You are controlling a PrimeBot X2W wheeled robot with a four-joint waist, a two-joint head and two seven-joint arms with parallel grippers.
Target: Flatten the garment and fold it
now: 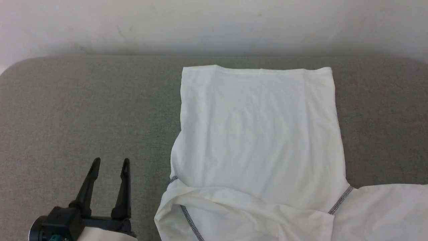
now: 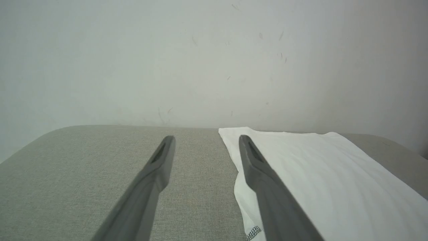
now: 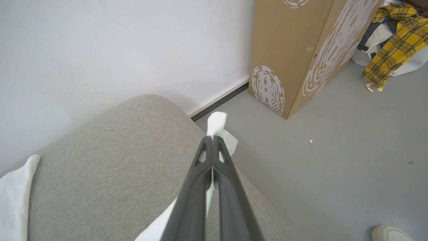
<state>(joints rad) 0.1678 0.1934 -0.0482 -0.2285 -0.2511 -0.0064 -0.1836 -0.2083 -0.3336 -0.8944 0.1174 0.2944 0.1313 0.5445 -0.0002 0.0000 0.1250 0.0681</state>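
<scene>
- On the grey woven padded surface (image 1: 83, 110), right of centre in the head view: white thin-fabric long-sleeved garment (image 1: 257, 140), body spread flat, dark grey dashed stitching at the sleeve seams.
- Long axis: runs near to far. The straight hem lies at the far end, toward the white wall (image 1: 214, 23), and the sleeve end points at the robot.
- Sleeves: the one on the robot's left is folded over on itself. The one on the right is drawn out sideways to that view's right edge.
- Left gripper (image 1: 111, 162): two long dark fingers spread wide, nothing between them, near the garment's left edge.
- Right gripper (image 3: 212, 139): fingers pressed together on a pinch of the garment's white cloth, by the surface's rounded corner.
- Beyond that corner, on the grey floor (image 3: 334, 160): brown cardboard box with white prints (image 3: 284, 50), yellow plaid cloth (image 3: 391, 43), toe of a pale shoe (image 3: 391, 232).
</scene>
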